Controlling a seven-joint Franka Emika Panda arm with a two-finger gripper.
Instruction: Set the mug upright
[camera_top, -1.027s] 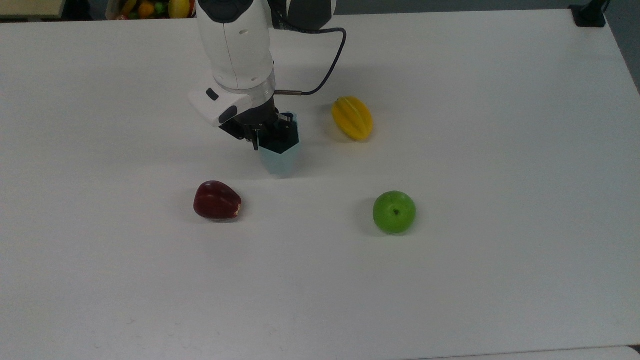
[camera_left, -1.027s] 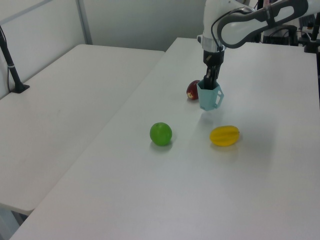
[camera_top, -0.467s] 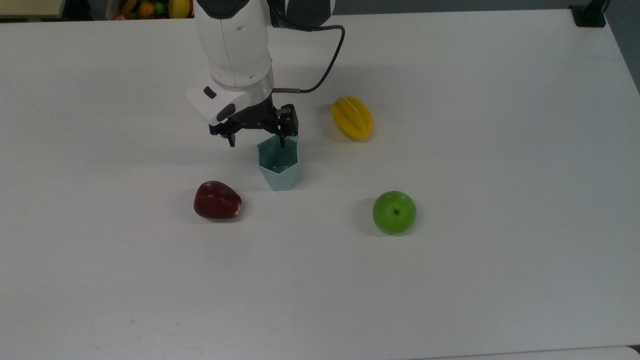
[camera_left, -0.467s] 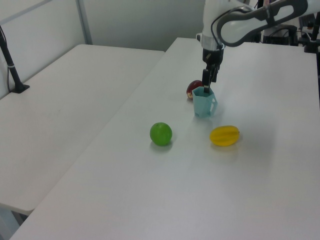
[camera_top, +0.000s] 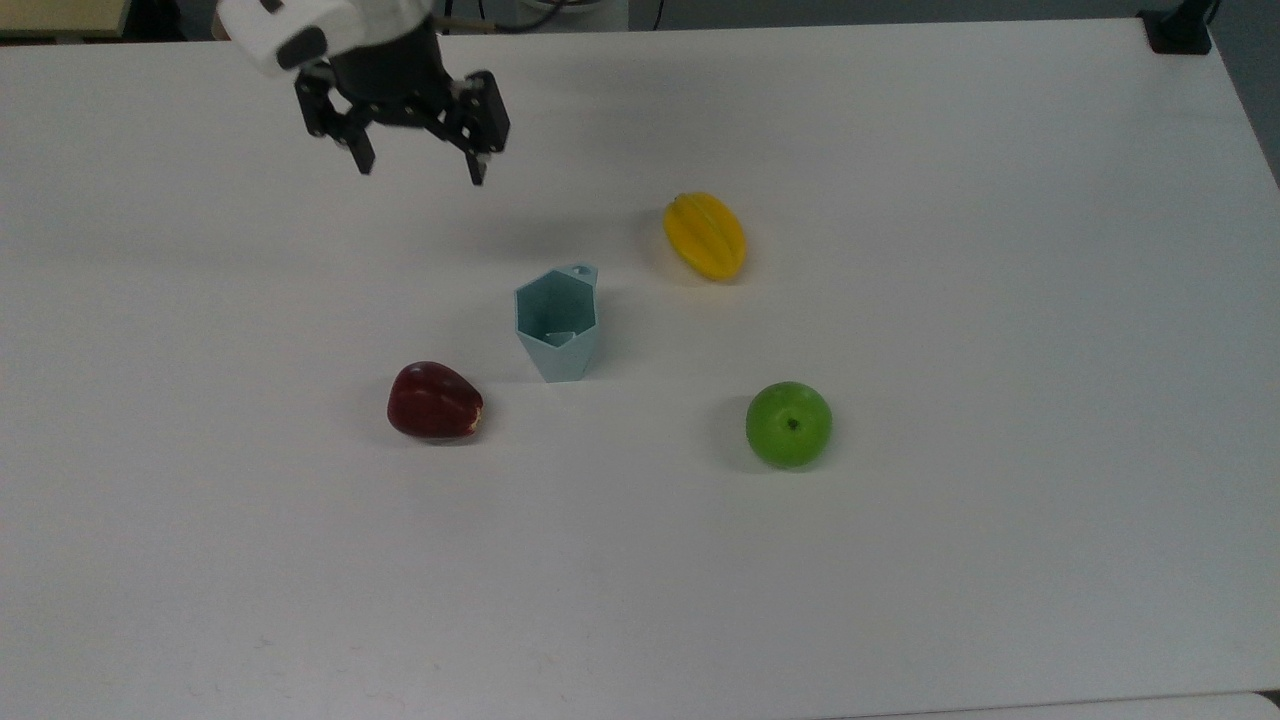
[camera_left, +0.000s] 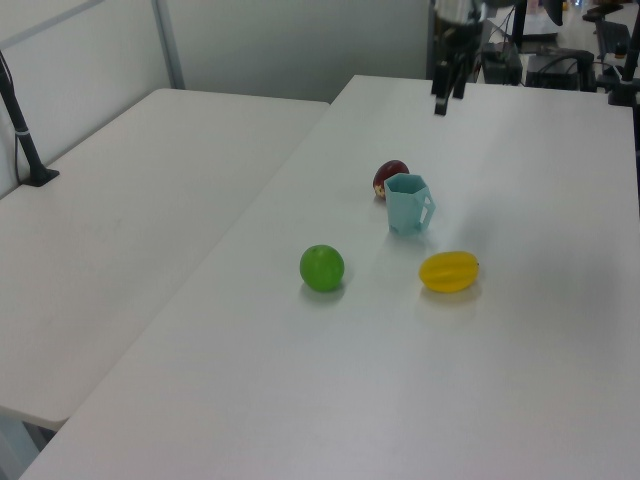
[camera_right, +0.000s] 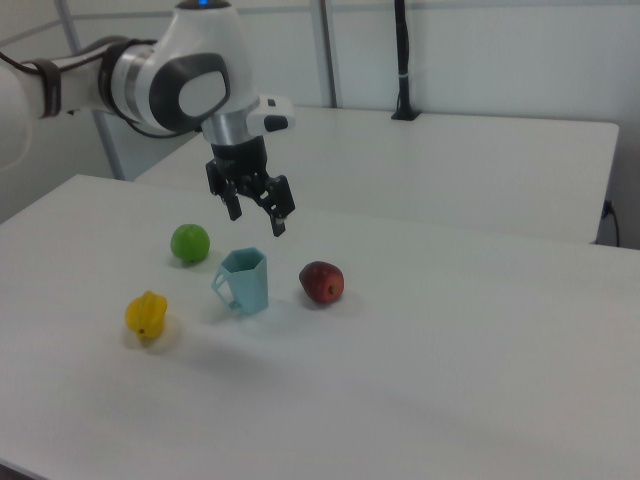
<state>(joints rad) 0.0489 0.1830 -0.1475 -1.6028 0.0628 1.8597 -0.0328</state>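
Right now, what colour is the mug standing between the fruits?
Pale blue, matte all over; the mug shows it best in the top view.

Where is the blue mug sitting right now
The mug stands upright on the white table near the middle of the top view, between the red apple to the top view's left and the yellow starfruit.

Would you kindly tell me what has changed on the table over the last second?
The pincer let go of the mug, opened, and rose away toward the top view's upper left. The mug now stands upright on its own on the table. The red apple, green apple and yellow fruit stayed put.
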